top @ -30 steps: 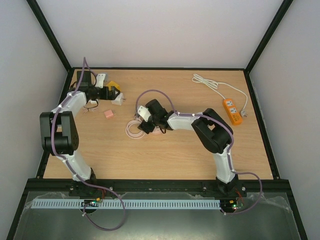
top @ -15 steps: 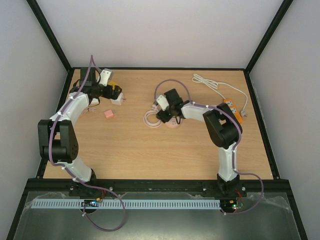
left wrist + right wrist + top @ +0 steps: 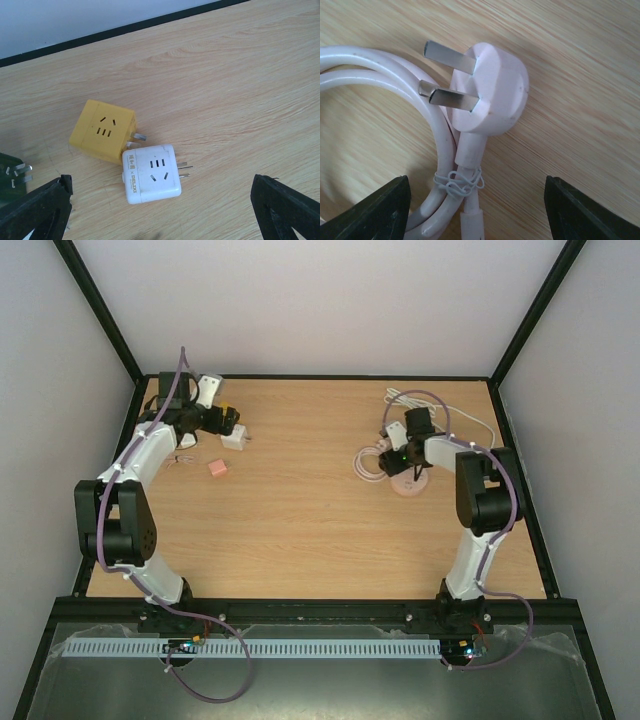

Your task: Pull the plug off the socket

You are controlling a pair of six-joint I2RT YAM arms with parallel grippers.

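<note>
Right wrist — plug (image 3: 492, 90) prongs bare; fingers (image 3: 365, 210) cut off at bottom corners.

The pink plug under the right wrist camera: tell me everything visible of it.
The pink plug is pale, glossy plastic with a rounded head and flat metal prongs pointing left, bare and in no socket. It lies on the wooden table. Its cord runs down into a coil bound by a wire twist tie.

Overhead from behind the table (image 3: 320, 540), whole top seen, left wrist close above its far-left corner, right wrist closer, far-right
</note>
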